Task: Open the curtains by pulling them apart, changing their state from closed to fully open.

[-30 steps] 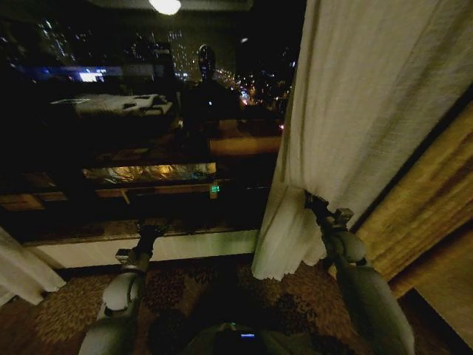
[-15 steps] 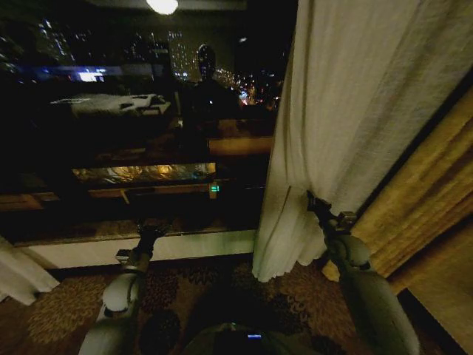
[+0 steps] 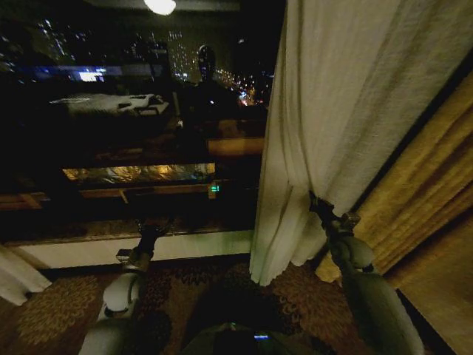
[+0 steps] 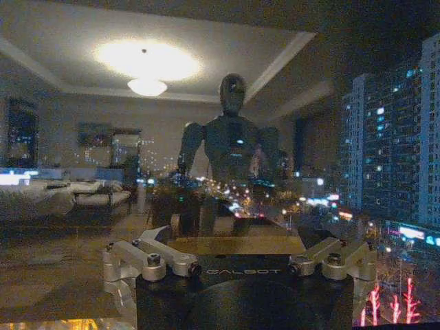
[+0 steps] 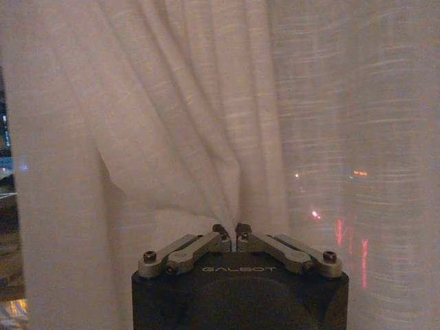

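The right curtain point(image 3: 355, 103), a sheer cream pleated panel, hangs at the right of the dark window. My right gripper point(image 3: 315, 201) is shut on a fold of it near its lower part, and the cloth bunches toward the pinch. In the right wrist view the fingers point(image 5: 221, 232) meet with the curtain point(image 5: 206, 124) caught between them. The left curtain point(image 3: 15, 279) is gathered at the far left, low down. My left gripper point(image 3: 151, 229) is held out low before the glass, apart from both panels. In the left wrist view the left gripper point(image 4: 237, 251) is spread open and holds nothing.
A thick golden drape point(image 3: 429, 207) hangs right of the sheer panel. The window glass point(image 3: 133, 148) reflects the room and the robot's own figure point(image 4: 232, 137). A white sill point(image 3: 162, 248) runs below it, above patterned carpet point(image 3: 66, 310).
The right gripper has drawn the curtain fold slightly right and lower, and the panel's hem is bunched tighter. More golden drape shows. The left arm has stayed put.
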You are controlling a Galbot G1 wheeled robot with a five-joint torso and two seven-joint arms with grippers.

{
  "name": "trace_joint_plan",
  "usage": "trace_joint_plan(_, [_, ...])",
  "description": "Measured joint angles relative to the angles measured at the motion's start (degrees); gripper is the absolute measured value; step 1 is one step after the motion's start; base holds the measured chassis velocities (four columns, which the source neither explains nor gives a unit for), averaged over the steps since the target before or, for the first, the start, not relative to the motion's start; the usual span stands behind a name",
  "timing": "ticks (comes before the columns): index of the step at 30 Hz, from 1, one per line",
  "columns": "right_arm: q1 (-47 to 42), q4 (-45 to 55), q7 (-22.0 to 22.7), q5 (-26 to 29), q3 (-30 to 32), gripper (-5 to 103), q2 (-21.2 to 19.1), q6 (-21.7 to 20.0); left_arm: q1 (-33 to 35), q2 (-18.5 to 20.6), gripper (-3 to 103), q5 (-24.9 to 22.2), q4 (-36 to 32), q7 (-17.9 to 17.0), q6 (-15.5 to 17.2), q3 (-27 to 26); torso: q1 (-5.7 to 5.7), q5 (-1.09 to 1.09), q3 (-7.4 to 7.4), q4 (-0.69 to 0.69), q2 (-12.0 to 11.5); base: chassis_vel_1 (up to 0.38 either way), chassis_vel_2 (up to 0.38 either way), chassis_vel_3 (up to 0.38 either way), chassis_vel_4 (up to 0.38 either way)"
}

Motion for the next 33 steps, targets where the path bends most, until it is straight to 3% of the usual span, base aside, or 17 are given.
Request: trace_joint_plan(33, [-0.1, 0.2, -0.4, -0.2, 0.2, 0, 0.3, 0.2, -0.2, 0.2, 100, -0.1, 0.2, 0.0, -0.1, 0.0, 0.00, 0.00, 0.00, 0.00, 0.0, -0.100, -0.098, 0.093, 0.101])
